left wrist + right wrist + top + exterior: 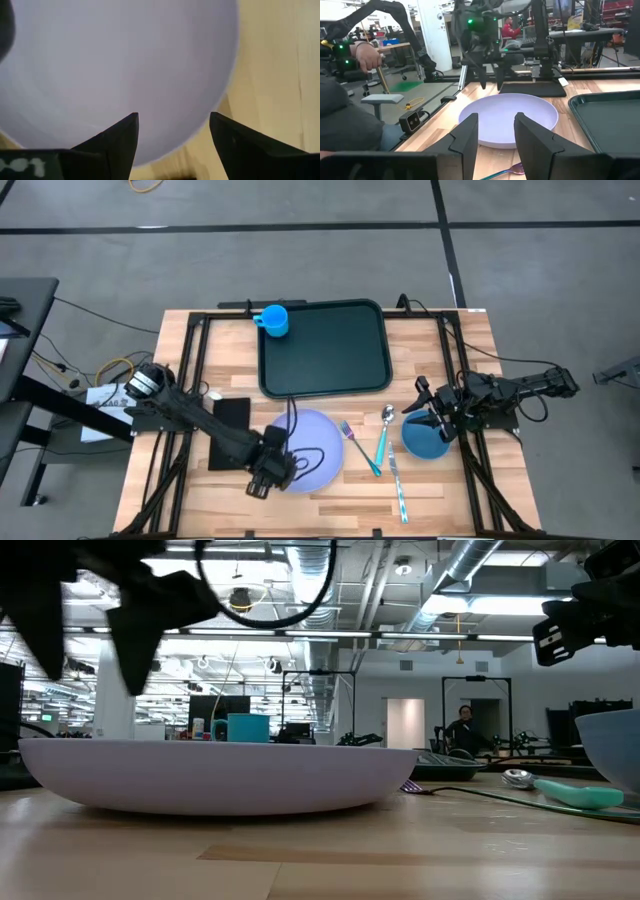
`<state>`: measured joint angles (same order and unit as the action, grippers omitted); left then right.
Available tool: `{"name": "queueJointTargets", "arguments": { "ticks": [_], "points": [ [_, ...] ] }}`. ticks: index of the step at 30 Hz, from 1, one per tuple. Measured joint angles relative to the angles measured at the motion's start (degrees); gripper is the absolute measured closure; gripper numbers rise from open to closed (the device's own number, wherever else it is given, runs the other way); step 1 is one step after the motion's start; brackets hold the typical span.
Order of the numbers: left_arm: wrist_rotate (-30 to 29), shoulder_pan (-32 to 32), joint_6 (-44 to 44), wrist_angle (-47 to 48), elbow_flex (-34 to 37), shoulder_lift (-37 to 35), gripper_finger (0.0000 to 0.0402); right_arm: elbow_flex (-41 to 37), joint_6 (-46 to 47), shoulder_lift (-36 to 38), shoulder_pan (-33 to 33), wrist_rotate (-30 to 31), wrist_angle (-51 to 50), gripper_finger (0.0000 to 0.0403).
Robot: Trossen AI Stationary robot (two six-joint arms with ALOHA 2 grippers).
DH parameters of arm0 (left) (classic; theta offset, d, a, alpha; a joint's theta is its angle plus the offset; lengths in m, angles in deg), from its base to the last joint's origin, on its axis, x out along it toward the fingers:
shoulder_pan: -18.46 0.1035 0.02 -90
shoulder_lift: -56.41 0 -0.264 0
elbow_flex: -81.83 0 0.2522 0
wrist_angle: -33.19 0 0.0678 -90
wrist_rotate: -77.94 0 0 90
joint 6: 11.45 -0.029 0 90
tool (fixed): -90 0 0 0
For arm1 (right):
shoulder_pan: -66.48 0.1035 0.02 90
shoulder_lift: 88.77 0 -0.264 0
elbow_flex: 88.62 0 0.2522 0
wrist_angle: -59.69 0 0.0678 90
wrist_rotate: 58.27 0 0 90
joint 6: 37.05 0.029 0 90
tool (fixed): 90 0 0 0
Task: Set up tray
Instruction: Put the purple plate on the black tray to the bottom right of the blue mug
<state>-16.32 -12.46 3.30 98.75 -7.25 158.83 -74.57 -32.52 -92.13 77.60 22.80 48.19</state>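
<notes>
So far little of the setup looks done. The tray (325, 348) lies at the far middle of the table (470, 350), and the only thing on it is the blue cup (274, 320), standing at its far left corner. Everything else is off the tray, nearer the front: the lavender plate (318, 446) sits just near of the tray's left half, a flat black rectangle (229, 415) lies left of the plate, and right of the plate come a fork (349, 431), a teal-handled spoon (384, 432) and a third utensil (398, 485) nearer still. The blue bowl (424, 440) rests on the wood at the right, not on the tray. The left gripper (272, 476) hovers over the plate's near left edge with its fingers (117, 137) partly apart and nothing between them — in my judgement poised to take the plate. The right gripper (438, 417) hangs well above the bowl's far rim, fingers partly apart; it is not pinching the rim. Plate, bowl and cutlery all appear left to place.
</notes>
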Motion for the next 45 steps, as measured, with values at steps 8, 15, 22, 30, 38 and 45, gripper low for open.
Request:
{"name": "queueJointTargets", "arguments": {
  "ticks": [8, 15, 22, 30, 38, 45],
  "points": [
    [-2.23, -4.2, -0.9, -2.06, 0.72, 4.51, 0.017, -0.01, 0.0, -0.02, 0.02, -0.02, -0.01, 0.0284],
    [-3.3, -3.94, -2.1, -2.39, -0.65, 9.93, 0.017, -0.01, 0.0, -0.02, 0.01, 0.0, -0.02, 0.0284],
    [-1.59, -3.75, -0.82, -2.28, -0.73, 11.49, 0.0177, 0.0, -0.02, -0.02, 0.02, 0.0, -0.02, 0.0284],
    [-1.08, -3.96, 1.46, -1.56, -0.82, 11.49, 0.0272, -0.02, 0.0, 0.0, 0.02, 0.0, -0.02, 0.0284],
    [0.56, -4.11, 5.07, 1.89, -1.8, 11.45, 0.0377, -0.01, 0.0, -0.01, 0.02, 0.0, -0.02, 0.0284],
    [-1.57, -5.84, 5.93, 12.99, -11.96, 11.73, 0.0397, -0.02, 0.0, -0.02, 0.02, -0.01, -0.02, 0.0284]
  ]
}}
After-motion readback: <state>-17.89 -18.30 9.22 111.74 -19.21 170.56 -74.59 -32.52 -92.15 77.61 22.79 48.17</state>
